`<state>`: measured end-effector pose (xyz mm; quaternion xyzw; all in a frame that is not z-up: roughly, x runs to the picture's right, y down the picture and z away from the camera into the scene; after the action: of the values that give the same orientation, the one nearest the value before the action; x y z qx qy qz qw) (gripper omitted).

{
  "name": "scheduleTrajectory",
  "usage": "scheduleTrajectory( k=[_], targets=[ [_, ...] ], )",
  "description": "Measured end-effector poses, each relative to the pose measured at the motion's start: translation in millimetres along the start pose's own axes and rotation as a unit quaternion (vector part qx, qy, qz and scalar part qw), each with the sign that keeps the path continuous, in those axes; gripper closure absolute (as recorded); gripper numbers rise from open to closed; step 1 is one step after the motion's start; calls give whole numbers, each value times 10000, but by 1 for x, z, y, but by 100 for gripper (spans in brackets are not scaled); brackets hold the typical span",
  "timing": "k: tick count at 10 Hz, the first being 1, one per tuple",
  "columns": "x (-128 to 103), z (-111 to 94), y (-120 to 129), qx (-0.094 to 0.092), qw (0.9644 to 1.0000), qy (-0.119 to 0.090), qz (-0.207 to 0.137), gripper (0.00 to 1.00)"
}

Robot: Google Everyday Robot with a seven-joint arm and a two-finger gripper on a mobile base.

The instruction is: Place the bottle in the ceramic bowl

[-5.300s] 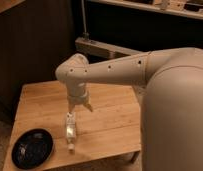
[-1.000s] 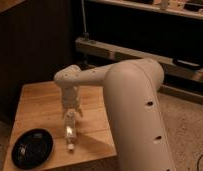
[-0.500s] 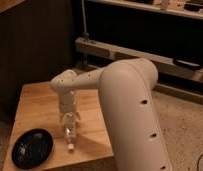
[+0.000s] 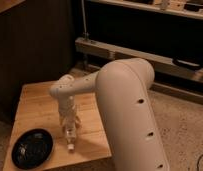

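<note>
The bottle (image 4: 71, 139) is small, slim and whitish. It lies on the wooden table (image 4: 37, 102) with its white cap toward the front edge. My gripper (image 4: 70, 124) points straight down over the bottle's far end. It is open, with one finger on either side of the bottle. The ceramic bowl (image 4: 32, 148) is black, shallow and glossy. It sits on the table's front left corner, a little left of the bottle, with nothing in it.
My large white arm (image 4: 127, 95) reaches in from the right and hides the table's right side. A dark wall and a metal rail (image 4: 120, 50) stand behind the table. Speckled floor (image 4: 185, 125) lies to the right.
My gripper has moved left and down, from above the bottle's far end to around it. The bottle and the bowl have stayed in place.
</note>
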<state>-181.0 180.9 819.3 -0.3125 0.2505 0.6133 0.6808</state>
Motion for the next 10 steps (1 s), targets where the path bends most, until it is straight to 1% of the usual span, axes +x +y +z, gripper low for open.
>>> scheduleTrajectory(
  k=[1,2,4,6,7,8,9,10],
  targets=[
    [0,2,1,-5,10000,12,-1,40],
    [0,5,0,-13,10000,42,-10,52],
    [2,11,1,-38,9998,140,-99,70],
    [3,17,1,-42,9995,264,-190,91],
    [3,17,1,-45,9995,261,-188,98],
    [3,16,1,-46,9995,259,-184,100],
    [2,13,1,-78,9995,243,-188,100],
    [2,4,2,-155,9994,188,-261,100]
  ],
)
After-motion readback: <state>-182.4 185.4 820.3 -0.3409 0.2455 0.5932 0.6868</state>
